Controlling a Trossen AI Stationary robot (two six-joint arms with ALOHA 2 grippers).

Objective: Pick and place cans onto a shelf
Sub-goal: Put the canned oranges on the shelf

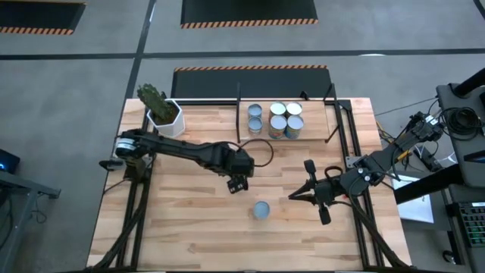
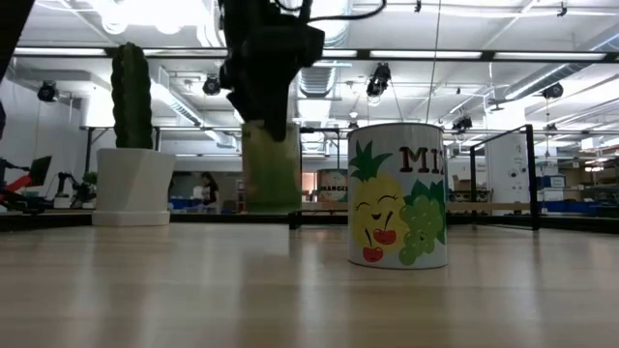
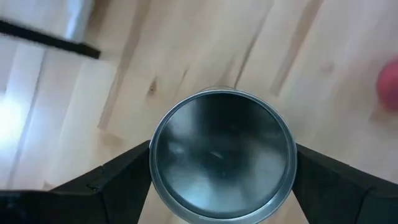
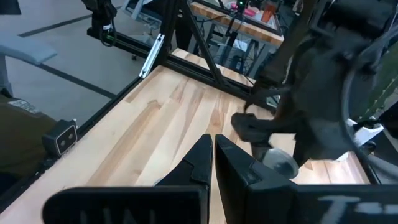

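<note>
Here, the wooden counter [image 1: 189, 227] is spreading under both of my arms, its pale boards running across the whole working area. At its far edge the shelf [image 1: 314, 121] is standing, a low light-wood board in a thin black frame, and it is carrying a tight cluster of cans [image 1: 275, 120] with silvery and white tops, all packed together on its left part. Near the counter's far left corner a white plant pot [image 1: 167, 117] is sitting with a green cactus [image 1: 151, 97] rising out of it. My left arm is reaching from the left toward the middle of the counter, and my left pincer [image 1: 238, 182] is spreading wide around a can [image 3: 222, 154], one dark finger pressing each side of its shiny round top; in the low view this green-labelled can is hanging clear of the wood. My right arm is waiting at the right side of the counter, and my right pincer [image 1: 294, 198] is pointing toward the middle with its fingers pressed fully together, gripping nothing. Between the two pincers, nearer the front edge, one more can [image 1: 261, 210] is standing upright on the counter, its label showing cartoon fruit with smiling faces.
</note>
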